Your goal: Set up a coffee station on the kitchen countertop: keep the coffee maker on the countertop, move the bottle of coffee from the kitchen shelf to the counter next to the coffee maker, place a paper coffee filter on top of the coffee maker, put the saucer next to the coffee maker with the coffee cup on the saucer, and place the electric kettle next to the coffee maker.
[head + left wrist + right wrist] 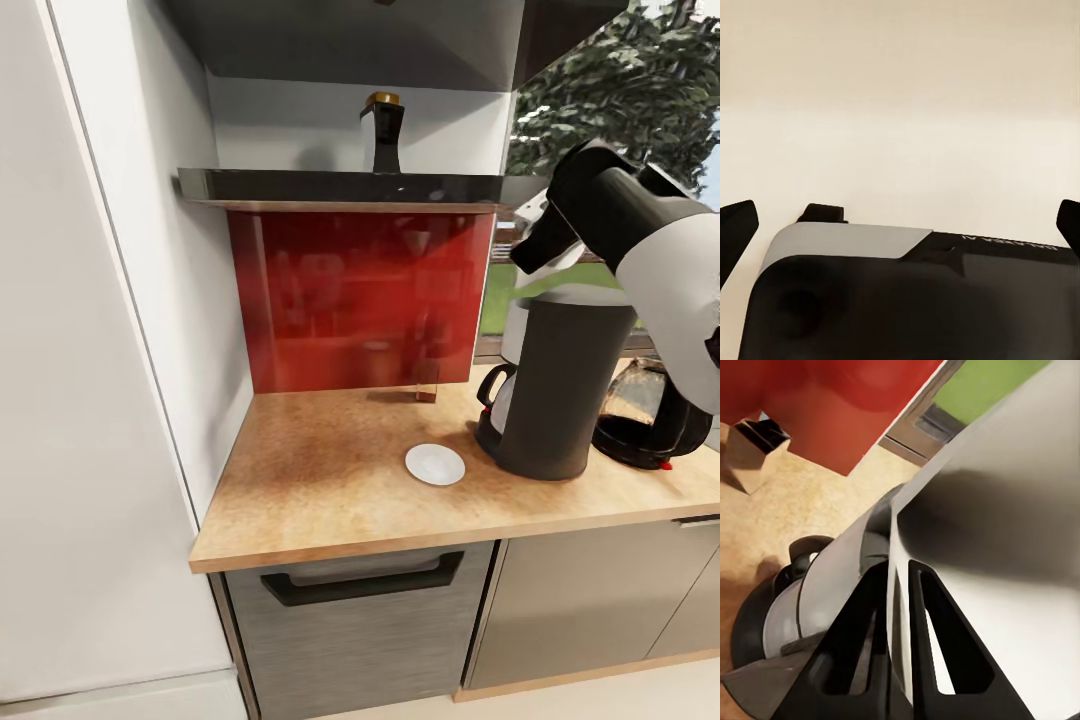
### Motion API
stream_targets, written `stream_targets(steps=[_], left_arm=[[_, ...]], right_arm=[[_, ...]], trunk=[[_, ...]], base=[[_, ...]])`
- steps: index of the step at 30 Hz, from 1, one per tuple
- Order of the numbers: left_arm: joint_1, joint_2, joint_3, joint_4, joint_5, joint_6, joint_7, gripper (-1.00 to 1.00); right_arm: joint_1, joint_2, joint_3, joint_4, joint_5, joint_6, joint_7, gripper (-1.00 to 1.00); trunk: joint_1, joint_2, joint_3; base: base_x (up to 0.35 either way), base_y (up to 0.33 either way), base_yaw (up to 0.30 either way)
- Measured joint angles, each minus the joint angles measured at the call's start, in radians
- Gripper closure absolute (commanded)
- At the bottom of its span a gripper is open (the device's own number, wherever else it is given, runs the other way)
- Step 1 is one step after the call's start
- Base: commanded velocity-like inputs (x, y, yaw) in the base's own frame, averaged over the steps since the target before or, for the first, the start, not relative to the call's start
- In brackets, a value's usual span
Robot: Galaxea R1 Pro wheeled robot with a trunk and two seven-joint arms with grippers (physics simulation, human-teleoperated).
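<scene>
At the left of your head view runs a plain white wall panel [90, 350]. Just right of it, in the upper middle, the kitchen shelf [340, 186] spans the alcove, and the bottle of coffee [381, 133] stands upright on it, toward its right half. Below the shelf you see the red backsplash [350, 295], and a small clear glass item with a brown base [427, 382] stands at its foot on the counter [320, 490].

Moving right, the saucer [435, 465] lies flat and bare on the counter, just left of the coffee maker [565, 385] and apart from it. A white cup-like shape with a dark handle [497, 392] shows at the coffee maker's left side, partly hidden. Your right arm [640, 240] reaches in from the upper right, above the coffee maker's top. The electric kettle [645, 420] sits at the right edge, close behind the coffee maker.

In your right wrist view, the right gripper [900, 622] has its fingers [934, 637] nearly together on a thin white sheet, the paper coffee filter [997, 555], held over the coffee maker.

In your left wrist view, the left gripper [900, 217] has its fingers [736, 225] spread wide apart, holding nothing, facing a plain cream surface [900, 90].
</scene>
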Motion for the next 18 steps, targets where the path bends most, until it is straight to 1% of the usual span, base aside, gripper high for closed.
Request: stream_targets(steps=[6, 18], left_arm=[[0.0, 0.0, 0.0, 0.0, 0.0, 0.0, 0.0, -1.0], [0.0, 0.0, 0.0, 0.0, 0.0, 0.0, 0.0, -1.0]], right_arm=[[0.0, 0.0, 0.014, 0.0, 0.005, 0.0, 0.0, 1.0], [0.0, 0.0, 0.015, 0.0, 0.007, 0.001, 0.0, 1.0]], trunk=[[0.0, 0.0, 0.0], [0.0, 0.0, 0.0]], base=[[0.0, 0.0, 0.0], [0.0, 0.0, 0.0]])
